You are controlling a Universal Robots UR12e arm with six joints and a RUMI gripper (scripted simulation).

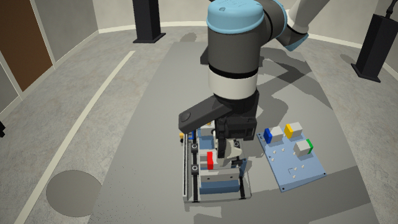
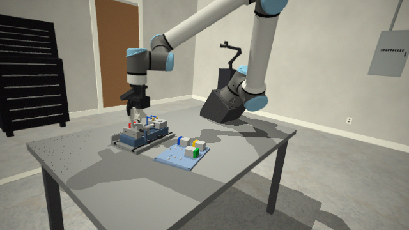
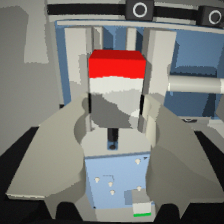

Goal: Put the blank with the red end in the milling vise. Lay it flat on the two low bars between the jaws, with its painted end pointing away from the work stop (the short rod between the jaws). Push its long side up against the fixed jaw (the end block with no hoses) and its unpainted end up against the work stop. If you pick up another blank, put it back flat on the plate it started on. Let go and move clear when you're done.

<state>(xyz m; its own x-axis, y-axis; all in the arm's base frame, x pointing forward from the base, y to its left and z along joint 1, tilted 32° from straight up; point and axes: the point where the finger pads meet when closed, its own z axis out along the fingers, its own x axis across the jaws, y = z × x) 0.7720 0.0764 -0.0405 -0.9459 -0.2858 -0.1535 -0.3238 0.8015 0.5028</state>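
End effector [image 1: 224, 154] pinching red-ended blank [image 1: 210, 160] over vise [image 1: 217, 183]; long axis crosswise, red end toward bench's left edge (top view).

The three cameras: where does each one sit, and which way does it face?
Top: high above the table, looking down on the vise and the plate; the arm's wrist fills the middle.
Exterior: beside the table, at a corner, showing the whole arm.
Wrist: on the pincer, looking along its fingers at the red-ended blank.
All three show that blank.
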